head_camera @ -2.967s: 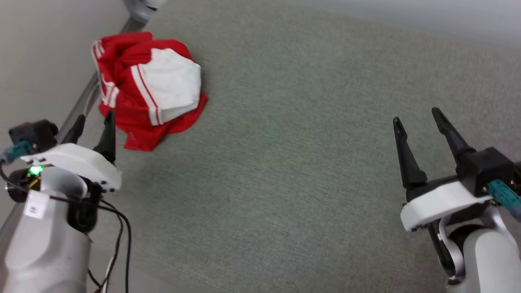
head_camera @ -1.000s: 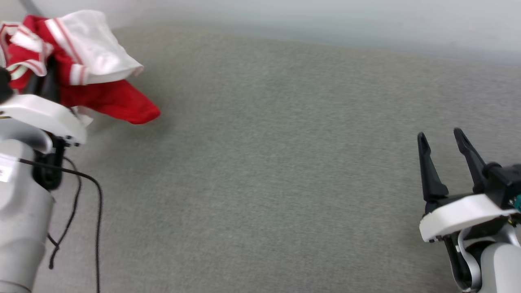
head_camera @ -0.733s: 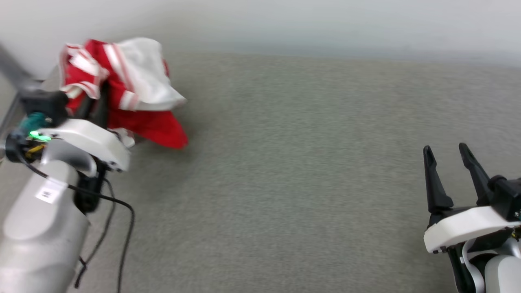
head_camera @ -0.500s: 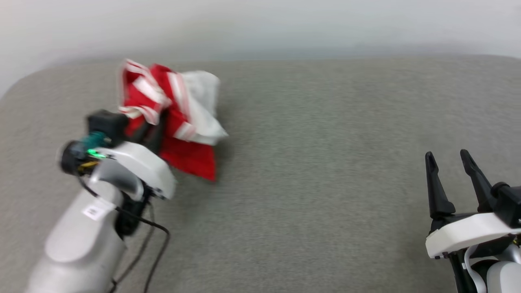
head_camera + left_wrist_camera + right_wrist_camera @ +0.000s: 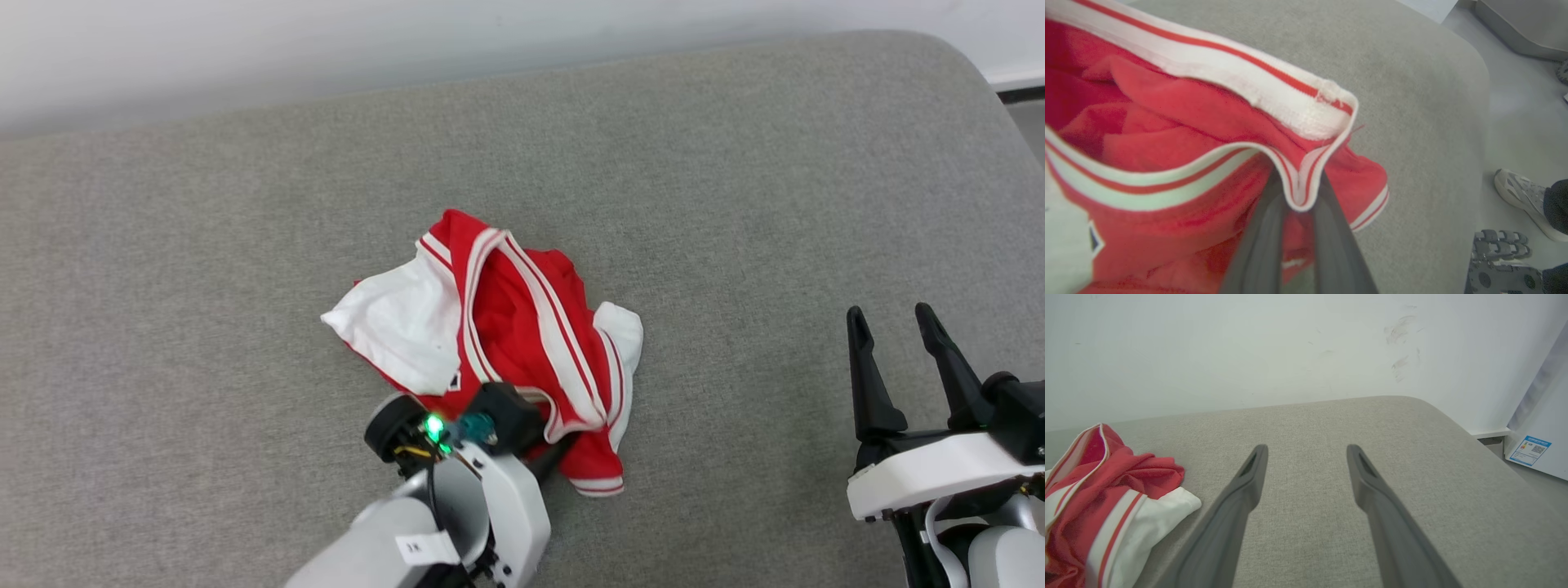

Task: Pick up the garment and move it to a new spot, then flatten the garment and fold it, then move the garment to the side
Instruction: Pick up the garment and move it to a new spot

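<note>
The garment (image 5: 522, 327) is a red jersey with white sleeves and striped trim, lying crumpled on the middle of the grey cushion (image 5: 735, 163). My left gripper (image 5: 555, 453) sits at its near edge, shut on a fold of the striped trim. In the left wrist view the two fingers pinch that trim of the garment (image 5: 1167, 134) at my left gripper (image 5: 1299, 192). My right gripper (image 5: 894, 322) stands open over bare cushion at the lower right, well apart from the cloth. The right wrist view shows my right gripper (image 5: 1306, 451) open, with the garment (image 5: 1094, 490) to its left.
A pale wall (image 5: 326, 41) runs behind the cushion. The cushion's rounded right corner (image 5: 971, 73) drops to the floor. In the left wrist view a person's shoes (image 5: 1523, 200) stand on the floor beside the cushion. A white appliance with a blue label (image 5: 1533, 451) stands at the right.
My left gripper carried the garment from the far left to the cushion's middle and lowered it, where it now rests. The head view also shifted. The right gripper stayed open.
</note>
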Controlling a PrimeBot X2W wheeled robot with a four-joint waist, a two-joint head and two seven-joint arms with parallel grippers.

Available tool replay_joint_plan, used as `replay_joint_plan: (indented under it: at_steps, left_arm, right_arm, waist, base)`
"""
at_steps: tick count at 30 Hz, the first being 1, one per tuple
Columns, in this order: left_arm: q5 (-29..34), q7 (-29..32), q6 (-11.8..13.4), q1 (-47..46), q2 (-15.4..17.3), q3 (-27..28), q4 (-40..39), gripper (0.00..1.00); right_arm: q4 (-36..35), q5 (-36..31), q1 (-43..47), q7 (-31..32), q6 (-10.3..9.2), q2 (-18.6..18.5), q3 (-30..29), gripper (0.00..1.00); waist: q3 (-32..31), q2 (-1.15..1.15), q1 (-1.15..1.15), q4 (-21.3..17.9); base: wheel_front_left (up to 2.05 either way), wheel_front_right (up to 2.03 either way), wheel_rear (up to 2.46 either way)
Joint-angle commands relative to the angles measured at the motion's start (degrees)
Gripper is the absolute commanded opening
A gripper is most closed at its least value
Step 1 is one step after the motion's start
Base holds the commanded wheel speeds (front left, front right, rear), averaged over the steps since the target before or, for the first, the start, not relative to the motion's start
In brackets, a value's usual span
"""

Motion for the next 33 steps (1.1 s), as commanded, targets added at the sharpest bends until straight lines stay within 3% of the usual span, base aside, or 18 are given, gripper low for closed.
replay_joint_plan:
  at_steps: [1, 4, 5, 6, 7, 8, 12, 23, 29, 33]
  left_arm:
    - [0.4, 0.2, -0.3, 0.6, -0.2, -0.9, 0.0, 0.0]
    - [0.2, 0.1, -0.7, 1.6, -0.8, -3.0, 0.7, 0.0]
    - [0.4, -0.1, -0.8, 1.6, -0.8, -3.5, 0.8, 0.15]
    - [0.5, -0.6, -0.9, 1.7, -0.9, -3.8, 0.9, 0.42]
    - [0.5, -1.2, -0.9, 1.6, -0.9, -4.0, 0.9, 0.85]
    - [0.8, -2.3, -1.0, 1.3, -1.1, -4.1, 0.7, 1.0]
    - [1.7, -6.8, -0.6, 0.4, -1.5, -3.3, -0.3, 1.0]
    - [2.3, -16.2, 4.2, 2.0, -1.8, 0.7, -2.4, 1.0]
    - [0.3, -19.3, 9.4, 4.9, -0.4, 7.9, -3.4, 1.0]
    - [-0.6, -19.8, 11.3, 6.5, 0.2, 11.7, -4.1, 1.0]
  right_arm:
    - [0.1, 0.5, -0.8, -0.5, -0.04, 0.1, 0.0, 1.0]
    - [0.6, 0.6, -1.1, -0.7, -0.04, 0.1, 0.0, 1.0]
    - [0.7, 0.5, -1.2, -0.8, -0.04, 0.1, -0.1, 1.0]
    - [0.8, 0.4, -1.2, -0.8, -0.04, 0.1, -0.1, 1.0]
    - [0.9, 0.2, -1.1, -0.7, -0.04, 0.1, -0.1, 1.0]
    - [0.8, 0.0, -1.0, -0.6, -0.04, 0.1, -0.2, 1.0]
    - [0.7, -1.0, -1.0, 0.1, -0.04, 0.1, -0.5, 1.0]
    - [-1.1, -3.0, 1.2, 2.9, -0.04, 0.1, -1.0, 1.0]
    - [-2.1, -3.2, 2.9, 4.5, -0.04, 0.1, -0.6, 1.0]
    - [-2.6, -3.5, 3.5, 5.2, -0.04, 0.1, -0.4, 1.0]
  waist:
    - [1.0, 0.0, 0.0, -0.7]
    - [1.8, 0.0, 0.0, -0.5]
    - [1.9, 0.0, 0.0, -0.3]
    - [1.9, 0.0, 0.0, -0.1]
    - [1.8, 0.0, 0.0, 0.1]
    - [1.7, 0.0, 0.0, 0.6]
    - [0.5, 0.0, 0.0, 2.4]
    - [-4.3, 0.0, 0.0, 7.7]
    - [-6.7, 0.0, 0.0, 10.6]
    - [-7.4, 0.0, 0.0, 11.7]
  base:
    - [0.0, 0.0, 0.0]
    - [0.0, 0.0, 0.0]
    - [0.0, 0.0, 0.0]
    - [0.0, 0.0, 0.0]
    - [0.0, 0.0, 0.0]
    - [0.0, 0.0, 0.0]
    - [0.0, 0.0, 0.0]
    - [0.0, 0.0, 0.0]
    - [0.0, 0.0, 0.0]
    - [0.0, 0.0, 0.0]
